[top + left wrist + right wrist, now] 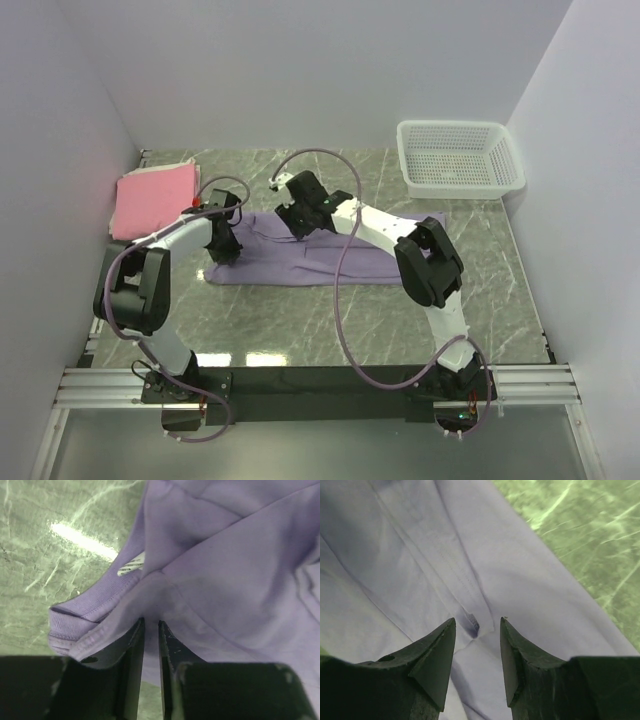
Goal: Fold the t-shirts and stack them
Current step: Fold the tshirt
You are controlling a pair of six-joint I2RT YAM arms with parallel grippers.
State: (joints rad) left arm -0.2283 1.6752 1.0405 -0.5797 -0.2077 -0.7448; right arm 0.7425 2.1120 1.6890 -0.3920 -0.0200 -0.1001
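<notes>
I'm seeing the pink tee (155, 200) lying folded at the counter's (300, 320) far-left, so approx half done. The lavender tee (330, 262) is lying folded lengthwise mid-counter, not yet stacked. L tool (151, 625) is closing on its collar-side edge; R tool (477, 625) is hanging open over it.

Robot lab cell, bare white walls (300, 70), marbled table (270, 320)

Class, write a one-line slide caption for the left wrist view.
Left gripper closes on a fold of the lavender t-shirt beside its collar, over the marbled table.
</notes>
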